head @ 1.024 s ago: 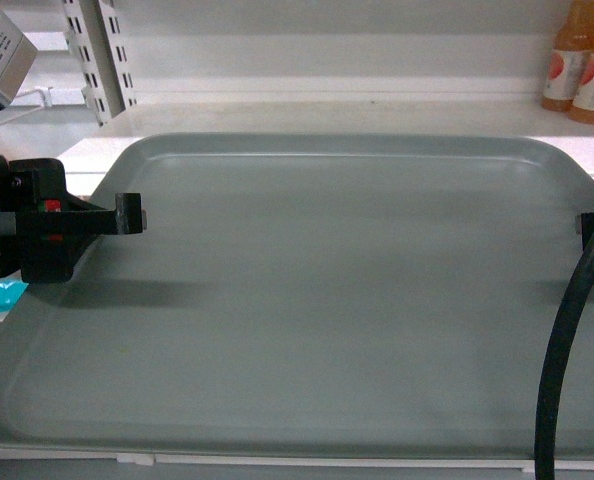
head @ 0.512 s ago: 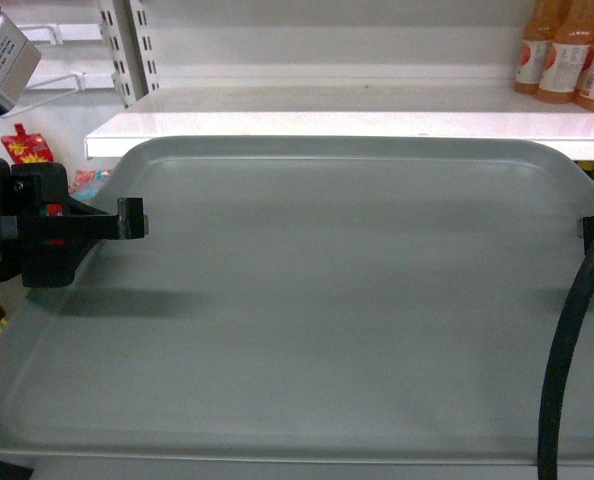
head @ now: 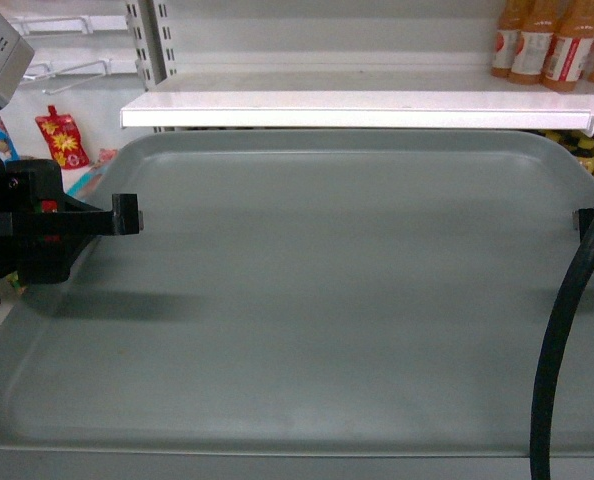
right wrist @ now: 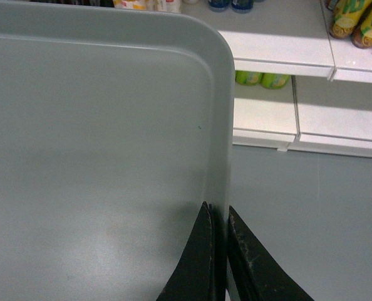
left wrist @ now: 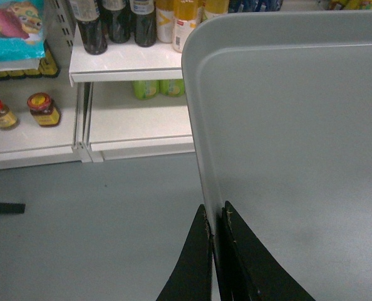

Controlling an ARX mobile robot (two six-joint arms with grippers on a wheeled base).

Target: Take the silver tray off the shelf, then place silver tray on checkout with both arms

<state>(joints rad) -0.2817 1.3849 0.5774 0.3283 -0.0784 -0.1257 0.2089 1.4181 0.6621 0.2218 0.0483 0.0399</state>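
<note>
My left pincer (left wrist: 216,216) and right pincer (right wrist: 219,215) each clamp a side rim of the silver tray (head: 327,300), which spans between them; the shelf (head: 357,105) lies beyond it.

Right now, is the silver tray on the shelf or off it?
Off. The silver tray hangs over grey floor, its rim clamped by left gripper and right gripper.

Even, cool indoor light, soft shadow beside the left gripper (head: 127,213), slight softness throughout
</note>
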